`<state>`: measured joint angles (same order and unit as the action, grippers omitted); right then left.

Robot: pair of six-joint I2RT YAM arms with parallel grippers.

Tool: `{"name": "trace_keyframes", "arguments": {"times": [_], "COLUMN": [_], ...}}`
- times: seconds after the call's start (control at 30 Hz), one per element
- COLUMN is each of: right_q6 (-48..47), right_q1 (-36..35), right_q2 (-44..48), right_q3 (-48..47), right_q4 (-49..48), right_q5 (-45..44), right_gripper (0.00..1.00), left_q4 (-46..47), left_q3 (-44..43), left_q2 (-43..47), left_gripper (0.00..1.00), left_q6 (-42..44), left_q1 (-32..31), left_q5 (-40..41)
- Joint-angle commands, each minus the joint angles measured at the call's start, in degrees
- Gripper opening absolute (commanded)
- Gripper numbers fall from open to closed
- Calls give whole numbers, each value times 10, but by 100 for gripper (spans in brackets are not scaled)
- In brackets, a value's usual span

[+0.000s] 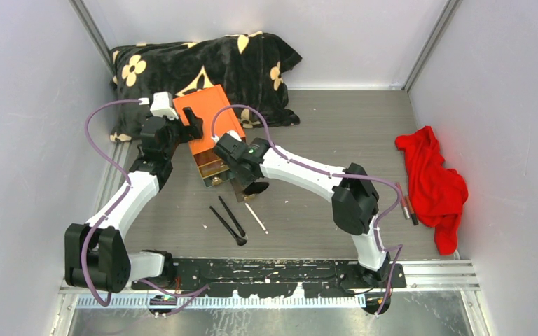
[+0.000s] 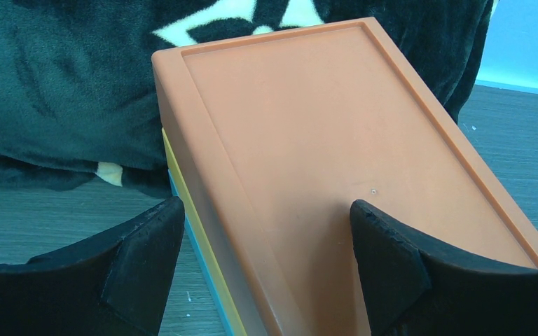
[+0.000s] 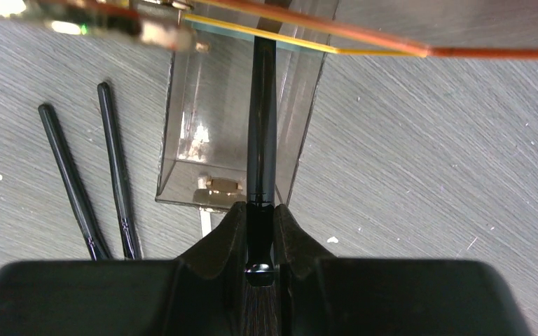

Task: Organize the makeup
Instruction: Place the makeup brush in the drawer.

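My right gripper [image 3: 260, 217] is shut on a black-handled brush [image 3: 261, 126], bristles behind the fingers. The handle points into the clear drawer [image 3: 182, 140], pulled out of the orange box [image 1: 207, 115]. Two thin black brushes [image 3: 70, 182] lie on the table left of that drawer, and a thin pale stick [image 1: 256, 218] lies beside them. My left gripper [image 2: 266, 217] is open and is above the box's [image 2: 308, 140] orange lid. Both fingers are over the lid. Two slim pencils [image 1: 408, 208] lie by the red cloth.
A black cushion with cream flowers [image 1: 203, 63] lies against the back wall behind the box. The red cloth [image 1: 431, 182] is bunched at the right wall. Grey walls close in the table on three sides.
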<state>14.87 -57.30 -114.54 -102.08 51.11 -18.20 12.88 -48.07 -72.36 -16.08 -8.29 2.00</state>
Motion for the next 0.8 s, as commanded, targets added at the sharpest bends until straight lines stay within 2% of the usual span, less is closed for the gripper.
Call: {"name": "trace_keyframes", "arguments": {"times": [0.0, 0.23, 0.27, 0.3, 0.33, 0.5, 0.57, 0.77], "right_q6": [-15, -14, -15, -14, -14, -14, -14, -2], "right_q1": [0, 0, 0, 0, 0, 1, 0, 1], "right_q2": [-6, -8, -8, -7, -6, 9, 14, 59], "right_q3": [-35, -15, -9, -5, 1, 26, 29, 50], "right_q4": [-21, -44, -48, -52, -56, -79, -81, -78], "right_q5": [-22, -34, -37, -44, -45, -43, -39, -37], "right_gripper": [5, 6, 11, 25, 34, 55, 59, 60], "left_q4": [-119, -119, -120, -120, -120, -122, -122, -122], "left_q3": [16, 17, 17, 18, 18, 18, 18, 14], "left_q2": [-10, -11, -10, -10, -9, -8, -8, -9], "left_gripper": [86, 86, 86, 86, 86, 86, 86, 86], "left_q6": [37, 38, 38, 38, 38, 38, 38, 38], "left_q1": [-1, 0, 0, -1, -1, -1, -1, -1], "left_q5": [12, 12, 12, 12, 12, 11, 10, 12]}}
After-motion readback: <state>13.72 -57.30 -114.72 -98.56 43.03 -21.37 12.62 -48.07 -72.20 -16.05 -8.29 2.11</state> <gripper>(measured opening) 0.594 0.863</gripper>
